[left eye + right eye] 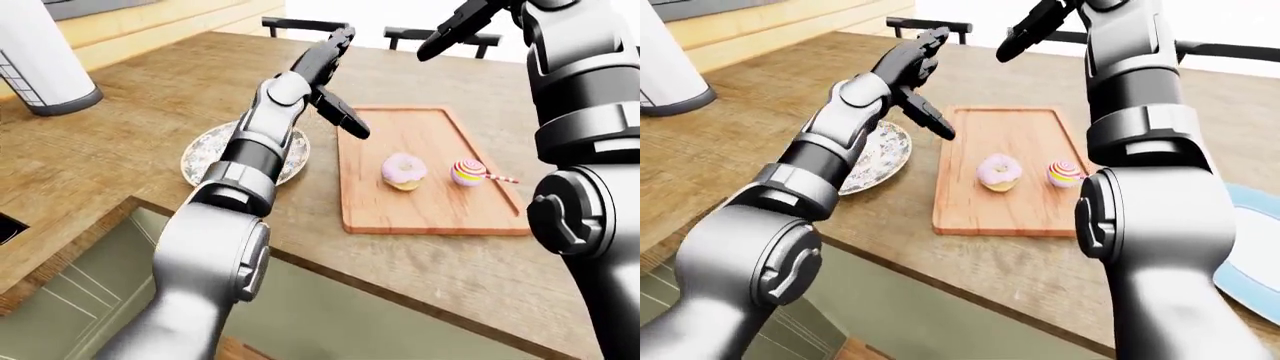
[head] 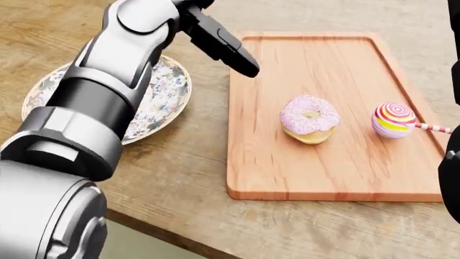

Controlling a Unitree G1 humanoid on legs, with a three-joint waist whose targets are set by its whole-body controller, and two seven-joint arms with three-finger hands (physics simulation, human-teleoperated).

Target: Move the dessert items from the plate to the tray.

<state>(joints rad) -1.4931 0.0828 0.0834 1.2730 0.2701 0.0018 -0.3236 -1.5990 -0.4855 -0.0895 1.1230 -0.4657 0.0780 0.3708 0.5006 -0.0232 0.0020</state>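
A pink-frosted doughnut (image 2: pixel 310 119) lies on the wooden tray (image 2: pixel 316 70), near its middle. To its right on the same tray rests a striped lollipop (image 2: pixel 394 120) with a red-white stick. The patterned plate (image 2: pixel 159 102) sits left of the tray, partly hidden by my left forearm, with nothing seen on its visible part. My left hand (image 1: pixel 335 79) hovers open above the tray's left edge, fingers spread, holding nothing. My right hand (image 1: pixel 462 22) is raised high at the top of the left-eye view, fingers extended and open.
A white cylindrical appliance (image 1: pixel 40 60) stands at the top left of the wooden counter (image 1: pixel 120 135). A blue-rimmed plate (image 1: pixel 1250 247) lies at the right edge in the right-eye view. Dark chairs (image 1: pixel 300 26) stand beyond the counter.
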